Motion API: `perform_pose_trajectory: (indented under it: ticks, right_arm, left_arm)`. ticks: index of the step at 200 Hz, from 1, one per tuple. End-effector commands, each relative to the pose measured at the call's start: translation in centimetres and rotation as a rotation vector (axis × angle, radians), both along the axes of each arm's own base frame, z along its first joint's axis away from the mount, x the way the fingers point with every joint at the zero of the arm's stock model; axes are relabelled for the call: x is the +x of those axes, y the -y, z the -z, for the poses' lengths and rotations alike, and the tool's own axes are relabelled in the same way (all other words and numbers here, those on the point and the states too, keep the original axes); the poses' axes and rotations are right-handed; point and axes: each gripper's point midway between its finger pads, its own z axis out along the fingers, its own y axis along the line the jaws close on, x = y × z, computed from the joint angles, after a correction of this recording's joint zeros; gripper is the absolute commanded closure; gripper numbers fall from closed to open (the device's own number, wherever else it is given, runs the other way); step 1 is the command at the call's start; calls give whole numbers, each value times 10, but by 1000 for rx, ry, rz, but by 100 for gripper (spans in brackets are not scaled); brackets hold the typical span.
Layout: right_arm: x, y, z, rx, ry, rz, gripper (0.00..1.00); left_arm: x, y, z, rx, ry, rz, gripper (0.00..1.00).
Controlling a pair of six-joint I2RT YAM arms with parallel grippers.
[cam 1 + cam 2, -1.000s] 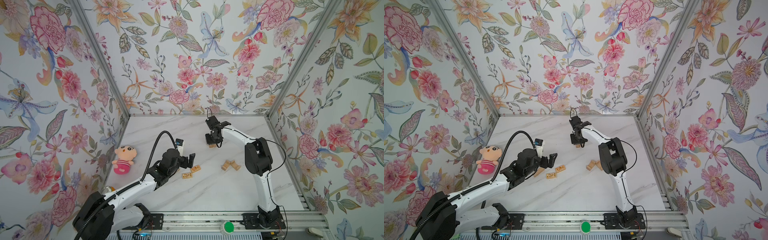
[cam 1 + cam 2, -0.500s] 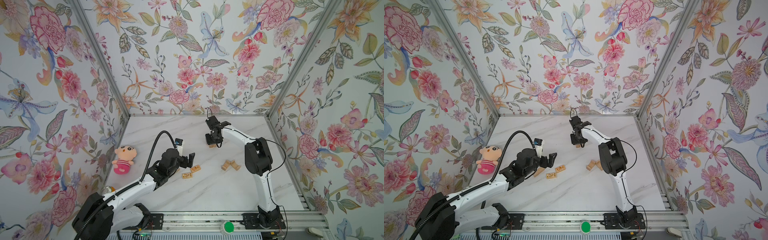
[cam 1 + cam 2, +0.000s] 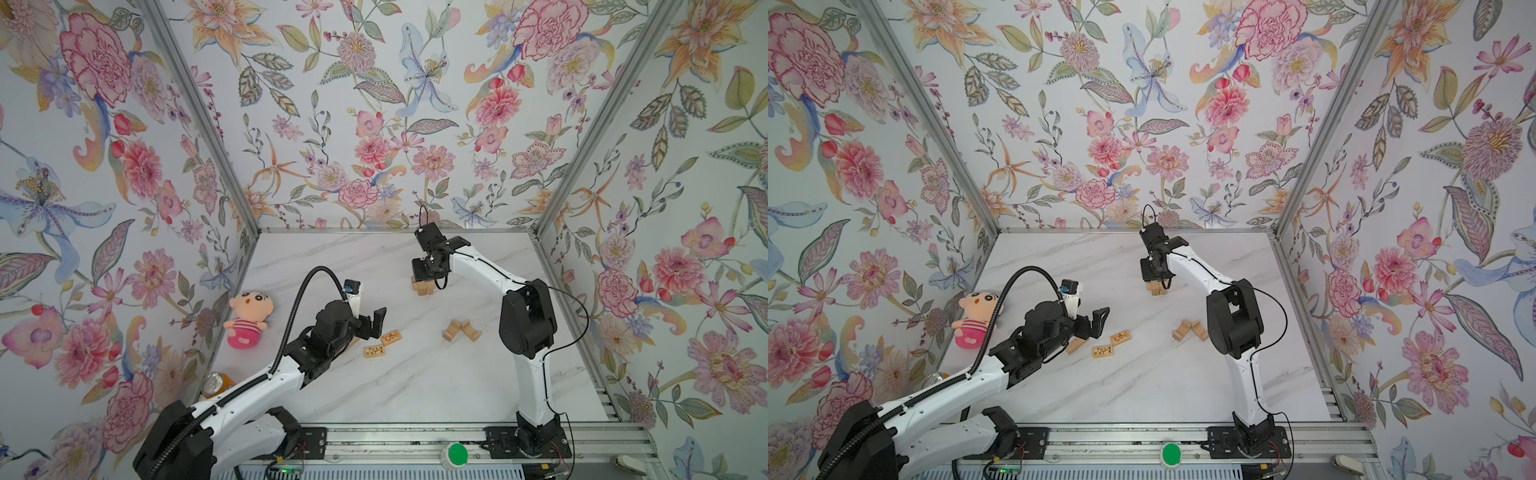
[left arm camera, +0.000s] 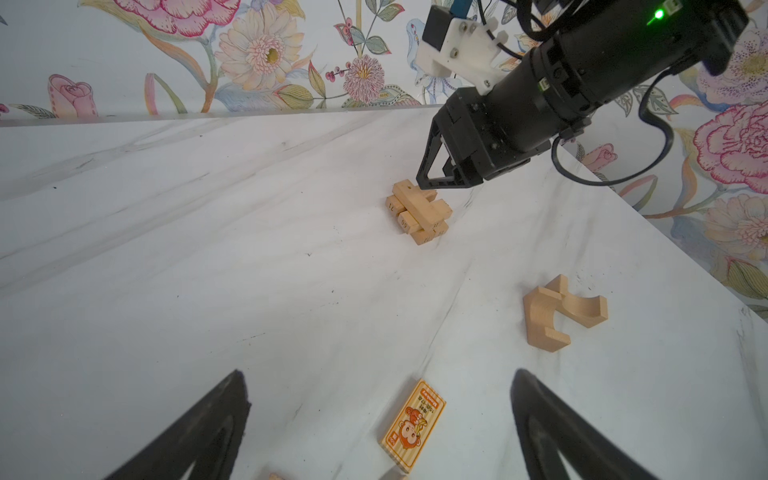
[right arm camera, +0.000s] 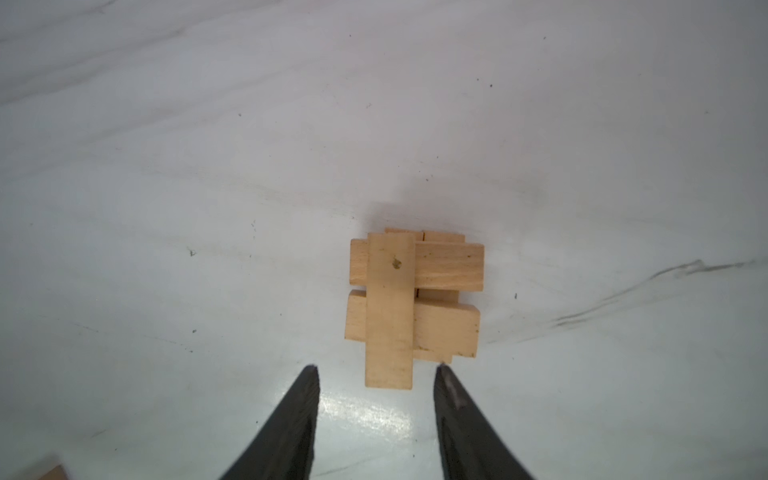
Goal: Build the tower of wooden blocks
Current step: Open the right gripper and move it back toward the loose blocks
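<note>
The right gripper (image 5: 377, 366) has parted, freeing the top block (image 5: 388, 311) of the tower (image 5: 446, 266); left gripper (image 4: 379, 371) gapes wide, empty.

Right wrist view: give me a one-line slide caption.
Right gripper open above the marble table, fingertips flanking, not gripping, the top block of the small crisscrossed tower.

Tower (image 5: 411, 299) — pale matt wood; table (image 5: 166, 166) — glossy marbled white.

The tower (image 3: 424, 286) is standing in crisscrossed tan layers, one top bar (image 5: 390, 311) overhanging its edge; two printed blocks (image 3: 390, 337) are lying flat, close together.
</note>
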Motion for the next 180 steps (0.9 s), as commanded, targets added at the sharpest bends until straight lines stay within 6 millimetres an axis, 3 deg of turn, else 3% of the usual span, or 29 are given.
perform_pose_trajectory:
  ticks: [1,62,68,117,140,180]
  right_arm:
    - [-10,-10,-27,13,38,-28,52]
    - [-35,-33,-31,5,40,-88,51]
    - [-47,-47,-30,5,35,-124,51]
    - [-86,-79,-16,8,5,-210,51]
    - [-111,-109,-2,71,-25,-292,46]
    - [-138,-139,14,113,-66,-382,38]
  left_arm:
    - [-4,-15,6,8,-14,-44,1]
    - [-23,-34,6,-26,-28,-78,1]
    - [-25,-36,5,-31,-27,-82,1]
    - [-42,-53,3,-88,-32,-120,1]
    - [-48,-63,9,-87,-55,-154,1]
    - [-58,-73,7,-142,-66,-184,1]
